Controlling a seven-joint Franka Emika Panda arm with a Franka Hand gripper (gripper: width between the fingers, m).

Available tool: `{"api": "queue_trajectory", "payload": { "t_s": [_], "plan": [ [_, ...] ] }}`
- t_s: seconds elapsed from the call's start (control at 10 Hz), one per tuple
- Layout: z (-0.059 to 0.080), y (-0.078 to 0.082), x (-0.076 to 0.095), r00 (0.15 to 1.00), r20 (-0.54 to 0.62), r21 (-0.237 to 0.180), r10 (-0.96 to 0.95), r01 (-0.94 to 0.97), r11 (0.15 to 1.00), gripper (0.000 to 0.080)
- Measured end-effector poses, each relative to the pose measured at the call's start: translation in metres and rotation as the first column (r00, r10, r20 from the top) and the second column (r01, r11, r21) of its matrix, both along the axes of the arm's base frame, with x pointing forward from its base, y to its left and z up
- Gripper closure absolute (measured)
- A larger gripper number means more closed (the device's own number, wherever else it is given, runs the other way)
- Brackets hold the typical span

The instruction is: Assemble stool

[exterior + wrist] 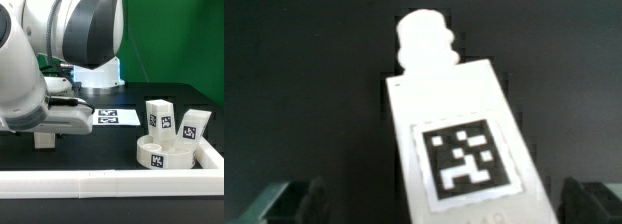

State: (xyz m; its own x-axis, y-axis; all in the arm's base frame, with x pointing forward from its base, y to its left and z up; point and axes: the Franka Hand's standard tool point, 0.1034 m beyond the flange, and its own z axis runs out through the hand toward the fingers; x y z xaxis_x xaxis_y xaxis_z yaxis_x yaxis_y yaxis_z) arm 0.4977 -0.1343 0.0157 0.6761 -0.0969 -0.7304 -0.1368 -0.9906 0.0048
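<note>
White rail (100, 184) runs along the near edge of the desk (95, 150). Near right corner: round seat (166, 152), tag facing front, close against the rail. Set into it a leg (158, 114) and a second leg (190, 125) stand side by side. Toward the left edge: jaws low over the desk, spread wide, gripping nothing. Third leg (452, 140) lies flat between them, tag up. Marker board (118, 117) farther back, mid-desk.

Leg (158, 114) and second leg (191, 126) set into seat (166, 153), exterior view's right; marker board (117, 117) leftward.
</note>
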Motion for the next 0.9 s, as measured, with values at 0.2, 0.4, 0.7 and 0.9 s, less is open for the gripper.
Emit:
{"api": "queue_trajectory", "payload": {
  "t_s": [0.2, 0.4, 0.7, 0.9],
  "plan": [
    [0.004, 0.007, -0.005, 0.999, -0.041, 0.013, -0.005, 0.006, 1.000, 0.0151],
    [0.006, 0.010, -0.009, 0.997, -0.070, 0.021, -0.007, 0.009, 1.000, 0.0151],
    [0.002, 0.009, -0.020, 0.965, -0.260, 0.046, -0.020, 0.033, 0.998, 0.0151],
    [-0.002, 0.007, -0.022, 0.949, -0.314, 0.047, -0.020, 0.037, 0.998, 0.0151]
  ]
}}
